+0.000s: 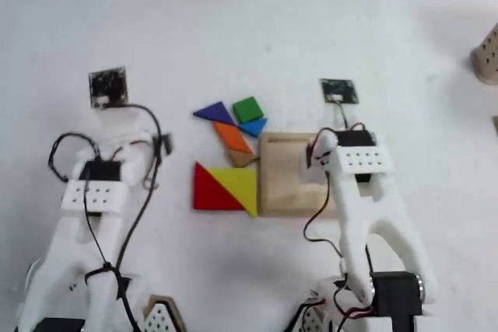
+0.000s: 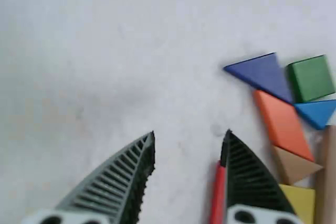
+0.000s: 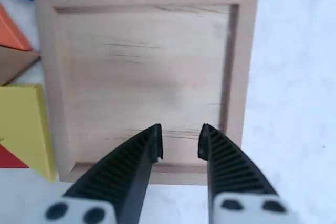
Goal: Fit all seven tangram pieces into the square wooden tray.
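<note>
The square wooden tray (image 3: 247, 77) lies empty, and my right gripper (image 3: 180, 135) hangs open just above its near rim. In the high view the right arm (image 1: 354, 161) covers the right part of the tray (image 1: 280, 184). Left of the tray lie the yellow triangle (image 1: 240, 183), red triangle (image 1: 208, 190), brown triangle (image 1: 242, 159), orange parallelogram (image 1: 233, 138), light blue triangle (image 1: 254, 126), green square (image 1: 247, 108) and dark blue triangle (image 1: 213, 112). My left gripper (image 2: 189, 135) is open over bare table, left of the dark blue triangle (image 2: 260, 72) and orange parallelogram (image 2: 283, 124), with nothing between its fingers.
Two black square boards sit on the arms. A beige perforated object (image 1: 486, 56) stands at the far right edge. Cables trail around the left arm (image 1: 93, 192).
</note>
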`<state>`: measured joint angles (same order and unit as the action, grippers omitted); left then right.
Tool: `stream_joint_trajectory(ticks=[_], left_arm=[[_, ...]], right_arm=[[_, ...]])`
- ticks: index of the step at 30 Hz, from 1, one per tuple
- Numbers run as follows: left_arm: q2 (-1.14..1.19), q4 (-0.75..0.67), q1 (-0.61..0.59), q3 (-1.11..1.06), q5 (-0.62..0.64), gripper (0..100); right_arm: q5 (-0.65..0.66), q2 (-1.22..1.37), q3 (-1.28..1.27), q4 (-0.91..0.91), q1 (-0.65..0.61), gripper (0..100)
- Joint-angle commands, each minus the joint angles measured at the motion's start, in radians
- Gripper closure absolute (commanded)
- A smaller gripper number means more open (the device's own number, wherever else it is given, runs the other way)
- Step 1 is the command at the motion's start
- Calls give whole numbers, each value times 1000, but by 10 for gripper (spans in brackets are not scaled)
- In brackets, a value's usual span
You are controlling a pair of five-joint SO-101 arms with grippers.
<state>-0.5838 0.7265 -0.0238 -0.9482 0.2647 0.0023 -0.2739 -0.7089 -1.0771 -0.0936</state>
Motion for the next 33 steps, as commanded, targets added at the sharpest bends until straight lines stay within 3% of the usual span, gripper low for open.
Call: stream_joint_trajectory(ticks=[1, 8, 12, 20, 33], left_arm=[[2, 46, 105, 146, 35, 767], [68, 51, 182, 264, 169, 767], [285, 61, 183, 382, 302, 766], [700, 152, 145, 703, 436, 762], [1009, 209, 156, 994, 459, 762]], right_arm=[[72, -8, 0, 13, 67, 892], [118, 19, 6, 35, 154, 945], [118, 21, 6, 42, 159, 939], [120, 22, 6, 48, 159, 939], [166, 25, -3, 42, 117, 941]])
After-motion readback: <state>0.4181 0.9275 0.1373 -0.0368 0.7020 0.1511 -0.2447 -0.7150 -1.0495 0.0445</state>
